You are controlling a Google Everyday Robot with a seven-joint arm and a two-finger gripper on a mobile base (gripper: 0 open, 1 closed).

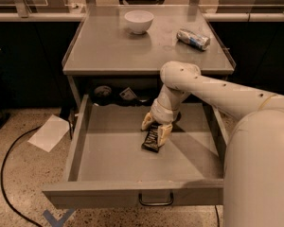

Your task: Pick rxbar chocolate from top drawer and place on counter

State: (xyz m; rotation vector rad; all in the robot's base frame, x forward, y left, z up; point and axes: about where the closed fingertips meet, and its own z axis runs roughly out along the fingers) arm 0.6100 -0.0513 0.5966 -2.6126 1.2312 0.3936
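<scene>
The top drawer (85,141) is pulled open below the counter (113,51). The rxbar chocolate (150,141), a black wrapper with pale lettering, lies flat on the drawer floor near the middle. My gripper (156,126) reaches down into the drawer from the right and points at the bar's far end. Its two pale fingers (164,133) are spread, one on each side of the bar's upper end. The bar rests on the drawer floor.
A white bowl (138,21) and a silver-and-blue can (193,38) sit on the counter. Small dark items (104,91) lie at the drawer's back. The drawer handle (156,200) faces front. White paper (49,132) and a black cable (9,174) lie on the floor at left.
</scene>
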